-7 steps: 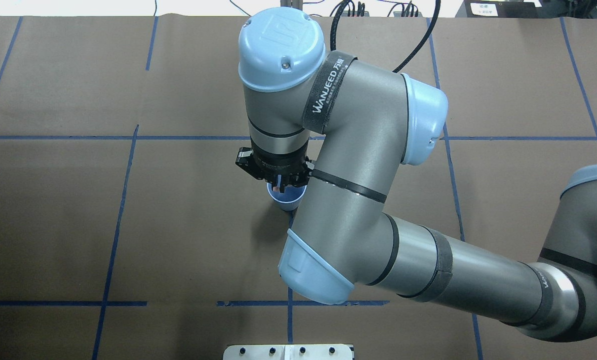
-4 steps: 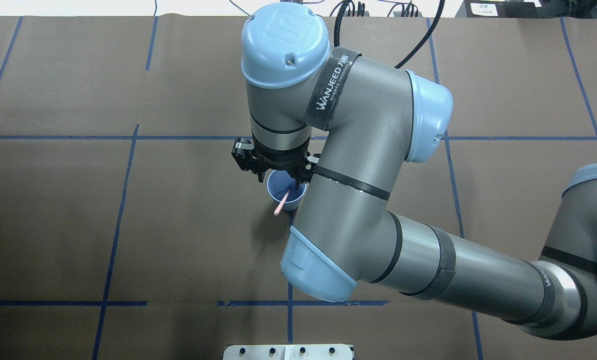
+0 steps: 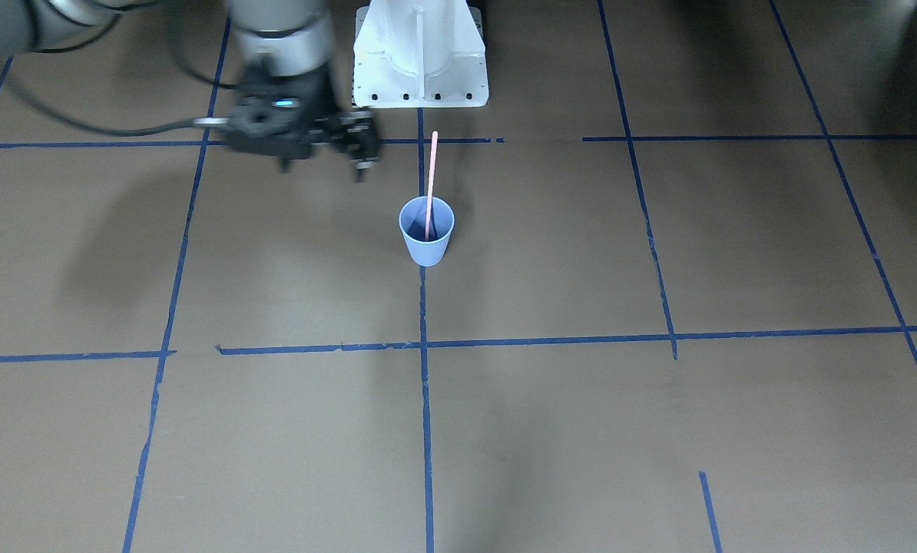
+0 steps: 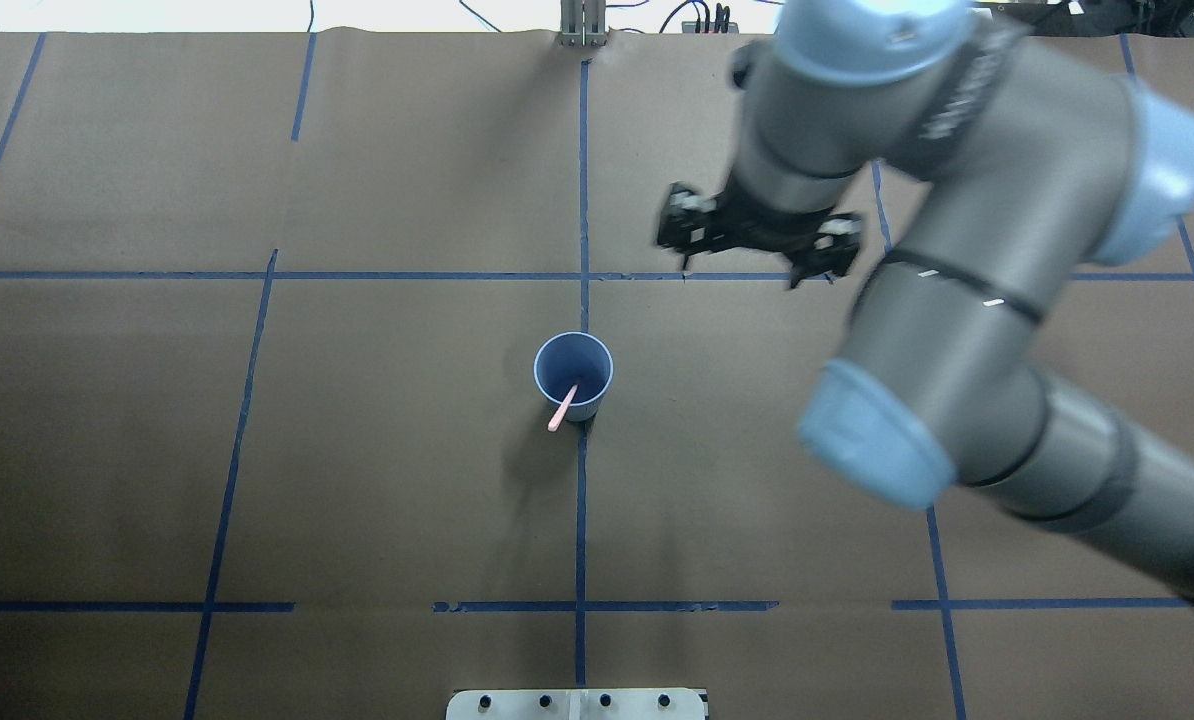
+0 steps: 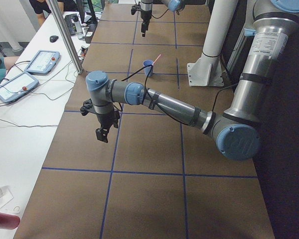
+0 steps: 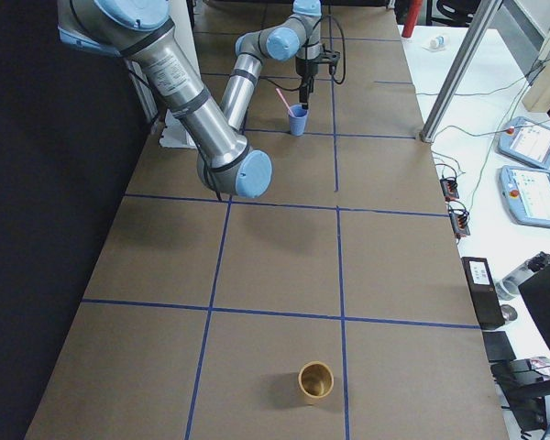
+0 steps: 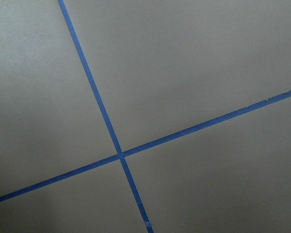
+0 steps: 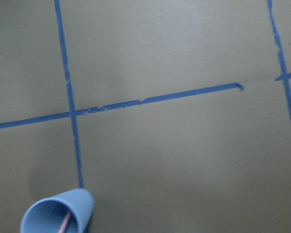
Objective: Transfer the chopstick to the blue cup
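Right pincer (image 4: 747, 262) backed off toward bench's far right, jaws apart; left pincer (image 5: 103, 127) also open. Chopstick (image 4: 563, 407) leans in blue cup (image 4: 572, 358): probably light, stiff, slick. Grip the protruding end.

Brown paper cover (image 4: 407, 480), blue tape grid (image 4: 583, 180). Tan cup (image 6: 315, 382) upright at one end. Two tablets (image 5: 44, 60) on white side desk (image 5: 25, 129).

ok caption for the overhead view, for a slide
Chopstick leaning in the blue cup, right gripper open and clear of it.
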`<state>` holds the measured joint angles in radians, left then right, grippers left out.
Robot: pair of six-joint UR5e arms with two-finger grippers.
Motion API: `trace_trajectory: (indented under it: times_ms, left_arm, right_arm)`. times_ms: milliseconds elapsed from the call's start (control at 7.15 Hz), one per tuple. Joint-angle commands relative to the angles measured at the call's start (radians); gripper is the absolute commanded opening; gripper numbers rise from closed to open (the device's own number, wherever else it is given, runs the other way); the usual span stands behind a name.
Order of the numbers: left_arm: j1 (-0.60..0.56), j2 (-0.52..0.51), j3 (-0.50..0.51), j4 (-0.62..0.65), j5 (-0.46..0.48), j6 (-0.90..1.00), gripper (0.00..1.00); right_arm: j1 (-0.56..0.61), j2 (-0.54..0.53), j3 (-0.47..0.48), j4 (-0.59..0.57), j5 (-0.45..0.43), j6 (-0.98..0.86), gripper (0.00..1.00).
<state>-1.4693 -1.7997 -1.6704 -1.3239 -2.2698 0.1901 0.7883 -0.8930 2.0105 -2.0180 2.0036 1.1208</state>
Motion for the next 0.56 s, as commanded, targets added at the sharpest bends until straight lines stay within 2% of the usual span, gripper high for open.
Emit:
trace_trajectory:
  times_ms: [0,140,280,420]
  left_arm:
    - [-0.075,0.032,0.111,-0.007,-0.121,0.119,1.0]
    - [-0.077,0.081,0.115,-0.018,-0.116,0.117,1.0]
    - [-0.08,0.091,0.119,-0.024,-0.111,0.088,1.0]
    - [-0.08,0.094,0.126,-0.023,-0.111,0.01,1.0]
  right_arm:
    - [0.25,-0.214,0.044,0.004,0.136,-0.396,1.0]
    - [0.367,-0.289,0.01,0.004,0.197,-0.605,1.0]
    - [0.455,-0.334,-0.057,0.004,0.223,-0.741,1.0]
    - [0.509,-0.38,-0.079,0.004,0.224,-0.83,1.0]
